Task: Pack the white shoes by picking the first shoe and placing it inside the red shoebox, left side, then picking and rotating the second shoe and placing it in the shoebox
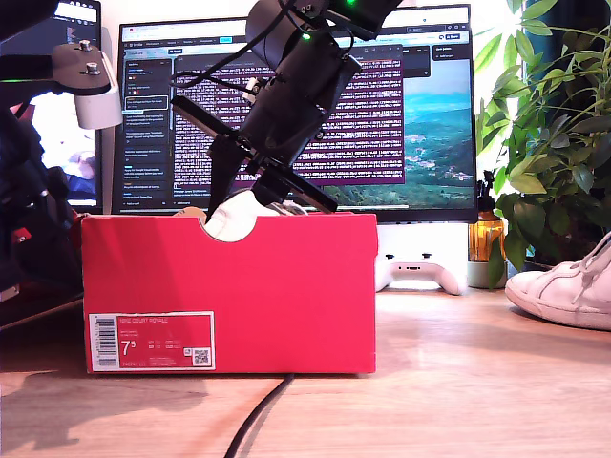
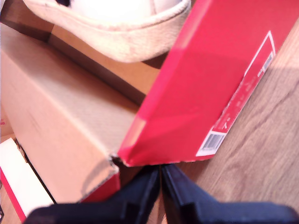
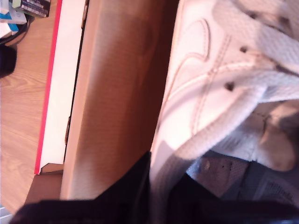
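red cardboard shoebox [image 1: 229, 291], rectangular with a half-round notch in its top edge and a white label reading 7.5, stands on a wood-grain table [image 1: 458, 382]. one white leather shoe [image 3: 201, 93], with stitched swoosh and woven laces, lies inside against the brown inner wall. my second gripper [image 3: 159, 191] is clamped on that shoe's collar. my first gripper [image 2: 161, 186] hangs over the box corner, jaws pressed together on nothing. another white shoe [image 1: 568, 286] rests at the exterior view's right.

The exterior view faces the red shoebox [image 1: 286, 286] low from the tabletop; both wrist views look closely into it.
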`<act>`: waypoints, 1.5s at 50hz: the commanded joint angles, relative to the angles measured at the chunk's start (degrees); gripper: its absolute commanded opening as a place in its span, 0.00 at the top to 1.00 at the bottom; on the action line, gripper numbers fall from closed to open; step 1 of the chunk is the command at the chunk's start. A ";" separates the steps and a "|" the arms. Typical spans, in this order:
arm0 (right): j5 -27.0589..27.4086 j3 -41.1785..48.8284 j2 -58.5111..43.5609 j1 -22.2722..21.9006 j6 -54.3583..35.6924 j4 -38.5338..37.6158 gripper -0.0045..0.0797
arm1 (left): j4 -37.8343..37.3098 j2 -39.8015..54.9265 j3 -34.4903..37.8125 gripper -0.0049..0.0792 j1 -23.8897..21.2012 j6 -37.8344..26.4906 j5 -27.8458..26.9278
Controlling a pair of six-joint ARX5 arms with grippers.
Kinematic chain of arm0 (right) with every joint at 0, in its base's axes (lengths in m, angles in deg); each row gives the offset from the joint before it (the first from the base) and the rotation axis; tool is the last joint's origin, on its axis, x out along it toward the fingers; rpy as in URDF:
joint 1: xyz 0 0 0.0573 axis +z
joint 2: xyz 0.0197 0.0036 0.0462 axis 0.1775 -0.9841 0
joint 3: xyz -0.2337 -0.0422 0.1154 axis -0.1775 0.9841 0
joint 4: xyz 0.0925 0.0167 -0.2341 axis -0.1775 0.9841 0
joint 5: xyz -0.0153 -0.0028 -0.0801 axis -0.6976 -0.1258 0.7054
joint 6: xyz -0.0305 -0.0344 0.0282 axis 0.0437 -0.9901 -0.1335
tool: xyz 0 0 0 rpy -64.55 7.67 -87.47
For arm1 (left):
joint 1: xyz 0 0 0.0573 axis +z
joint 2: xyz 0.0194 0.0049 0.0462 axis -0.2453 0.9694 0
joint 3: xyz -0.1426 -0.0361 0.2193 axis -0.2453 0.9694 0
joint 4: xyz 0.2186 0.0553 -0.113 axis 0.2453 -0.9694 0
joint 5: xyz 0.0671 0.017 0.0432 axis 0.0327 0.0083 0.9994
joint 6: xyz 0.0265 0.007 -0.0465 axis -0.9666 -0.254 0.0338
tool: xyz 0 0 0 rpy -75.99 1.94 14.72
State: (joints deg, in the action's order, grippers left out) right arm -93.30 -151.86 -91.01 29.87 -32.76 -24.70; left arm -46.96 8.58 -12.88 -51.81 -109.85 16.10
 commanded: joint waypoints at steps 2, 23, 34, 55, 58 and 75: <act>0.59 -1.01 -0.68 0.79 -0.55 -1.64 0.96 | 0.85 0.31 0.15 0.97 -0.02 -0.17 -0.04; -1.90 -1.01 -0.68 1.86 -0.52 -2.16 0.78 | 0.85 0.31 0.15 0.97 0.00 -0.17 -0.07; -3.39 -1.01 -0.68 3.06 -0.50 -4.04 0.62 | 0.83 0.31 0.15 0.97 0.00 -0.15 -0.07; -3.26 -9.01 0.20 -1.36 -4.13 4.68 0.59 | 0.83 0.31 0.15 0.97 -0.02 -0.04 -0.11; -3.21 -11.54 0.22 -2.78 -4.68 7.78 0.59 | 0.83 0.31 0.15 0.97 -0.02 -0.04 -0.09; -4.63 -21.57 0.22 -12.79 -4.79 29.07 0.59 | 0.83 0.31 0.15 0.97 -0.02 -0.04 -0.11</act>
State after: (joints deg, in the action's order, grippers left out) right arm -98.09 -172.56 -91.31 17.48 -37.53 1.33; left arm -47.09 8.58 -12.88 -51.78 -109.85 16.10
